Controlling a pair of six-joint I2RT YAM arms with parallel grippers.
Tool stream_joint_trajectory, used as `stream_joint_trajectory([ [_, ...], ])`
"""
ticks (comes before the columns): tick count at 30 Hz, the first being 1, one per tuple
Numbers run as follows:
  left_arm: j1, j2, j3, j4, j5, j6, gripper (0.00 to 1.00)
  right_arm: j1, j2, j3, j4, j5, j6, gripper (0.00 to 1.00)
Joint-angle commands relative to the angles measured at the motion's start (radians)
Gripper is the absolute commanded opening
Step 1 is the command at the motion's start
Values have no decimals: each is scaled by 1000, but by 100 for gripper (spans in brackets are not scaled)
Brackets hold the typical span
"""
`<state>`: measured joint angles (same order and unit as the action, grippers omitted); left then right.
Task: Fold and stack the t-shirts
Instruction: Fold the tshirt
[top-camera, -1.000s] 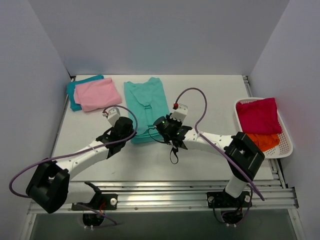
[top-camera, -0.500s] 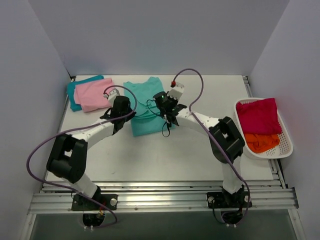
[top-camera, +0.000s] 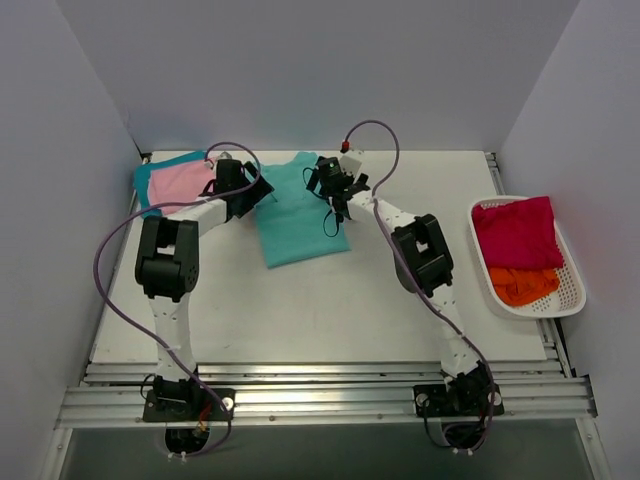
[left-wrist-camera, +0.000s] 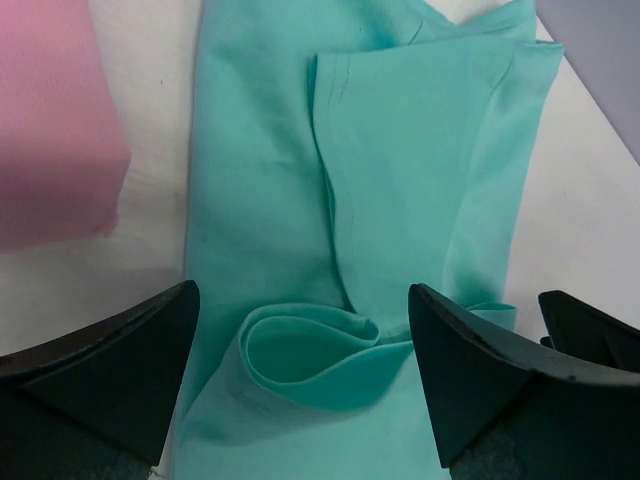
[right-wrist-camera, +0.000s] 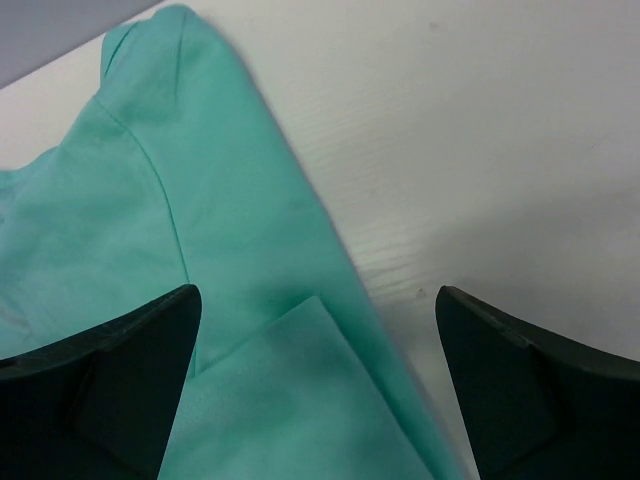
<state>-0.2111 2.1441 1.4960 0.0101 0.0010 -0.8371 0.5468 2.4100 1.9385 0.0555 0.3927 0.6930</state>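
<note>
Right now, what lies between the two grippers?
The far end of the mint green t-shirt lies between the left gripper and the right gripper; the top view shows it.

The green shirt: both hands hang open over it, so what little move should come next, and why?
Probably lift both hands straight up, clear of the cloth. The left hand and right hand stand open at the far edge of the green shirt, which lies folded on the table, a loose curl under the left hand. Lifting first should avoid dragging the fold open before any regrip.
</note>
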Motion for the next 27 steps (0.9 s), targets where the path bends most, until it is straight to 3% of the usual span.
stream_joint_trajectory([
  [1,36,-21,119,-5,106,24,94,-13,-92,54,-3,0,-47,100],
  [7,65,-174,57,-42,57,47,94,-10,-285,-125,43,58,-49,100],
  [11,59,-303,-121,-27,34,27,94,-10,-426,-359,113,77,9,100],
  [12,55,-359,-229,32,33,18,94,-10,-452,-463,128,78,25,100],
  [15,1,-473,-443,89,-1,-26,94,-8,-560,-686,220,69,80,100],
  [19,-117,-571,-618,96,-119,-109,94,13,-663,-898,343,57,128,98],
  [27,-274,-647,-853,250,-239,-293,94,74,-716,-1085,394,67,171,98],
])
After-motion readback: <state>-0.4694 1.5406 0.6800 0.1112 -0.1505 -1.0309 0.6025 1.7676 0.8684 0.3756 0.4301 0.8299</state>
